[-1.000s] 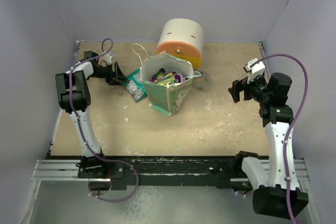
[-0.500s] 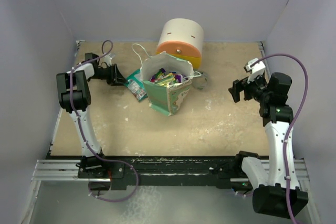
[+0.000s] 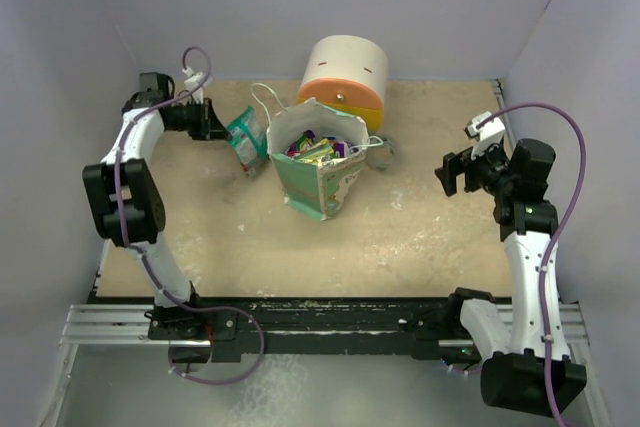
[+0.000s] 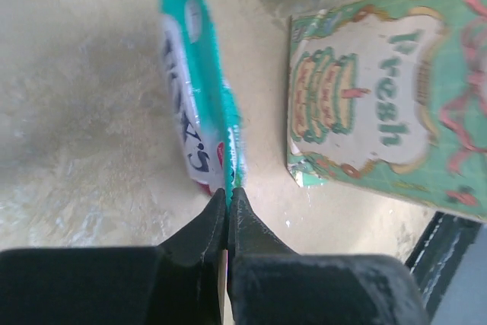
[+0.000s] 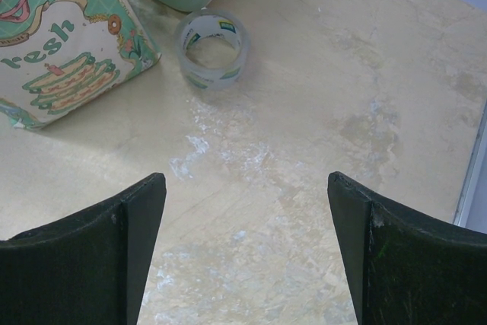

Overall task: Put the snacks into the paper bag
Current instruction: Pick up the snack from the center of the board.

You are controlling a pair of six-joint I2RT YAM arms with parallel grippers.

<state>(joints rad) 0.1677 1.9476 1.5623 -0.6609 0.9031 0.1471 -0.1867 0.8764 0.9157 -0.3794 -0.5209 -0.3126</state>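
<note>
I am pinching my left gripper tight on the edge of a teal snack packet, holding it just beside the paper bag, at its nine o'clock. More snacks are lying inside the bag. My right gripper is hanging spread wide at the bag's three o'clock, well apart.

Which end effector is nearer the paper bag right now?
Left. The left end effector, shut on a teal packet, is just left of the paper bag; the right end effector hangs open far to its right.
</note>
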